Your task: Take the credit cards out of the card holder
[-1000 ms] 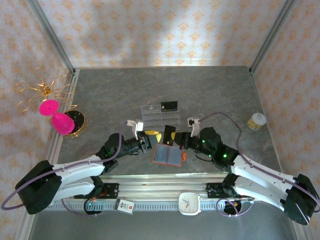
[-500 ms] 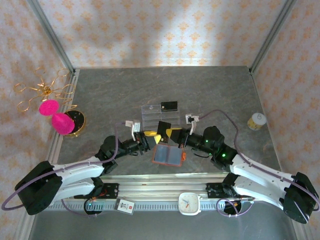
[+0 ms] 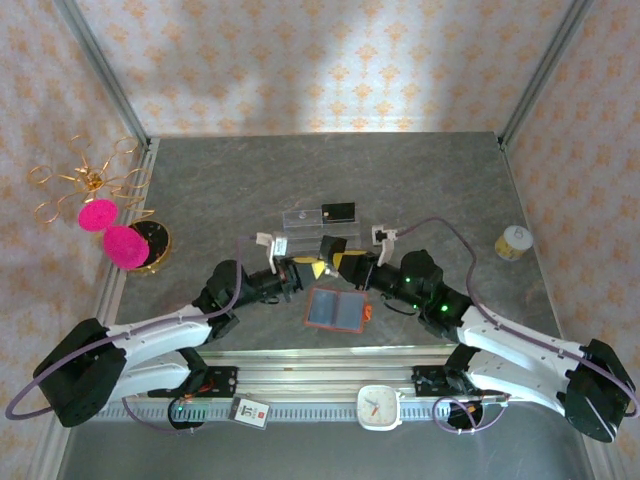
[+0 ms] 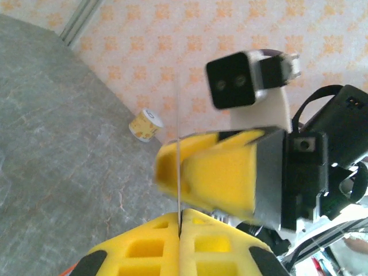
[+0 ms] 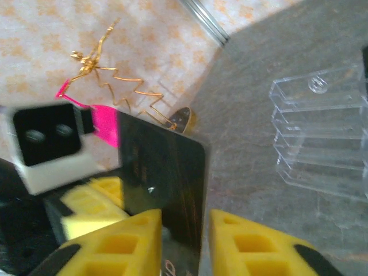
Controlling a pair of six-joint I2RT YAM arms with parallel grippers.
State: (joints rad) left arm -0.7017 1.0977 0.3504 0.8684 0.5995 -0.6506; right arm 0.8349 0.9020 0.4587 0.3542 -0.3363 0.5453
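The orange card holder (image 3: pixel 337 310) lies open on the table, grey-blue lining up, just in front of both grippers. Above it a black credit card (image 3: pixel 328 250) stands on edge between them. My left gripper (image 3: pixel 306 268) is shut on the card, which shows as a thin edge (image 4: pixel 178 167) rising from its yellow pads (image 4: pixel 180 221). My right gripper (image 3: pixel 346 264) faces it with its jaws apart around the same card (image 5: pixel 167 172); a gap shows at its right finger (image 5: pixel 247 241). A second dark card (image 3: pixel 339 212) rests on the clear tray.
The clear plastic compartment tray (image 3: pixel 318 230) sits just behind the grippers, also in the right wrist view (image 5: pixel 322 138). A small yellow-white cup (image 3: pixel 514 242) stands at the right. A gold wire ornament with pink balls (image 3: pixel 105 225) is at the left wall. A white clock (image 3: pixel 380 407) lies on the front rail.
Both grippers have risen away from the card holder toward the tray with the black card. The left gripper has shut on the card and the right gripper's jaws have parted.
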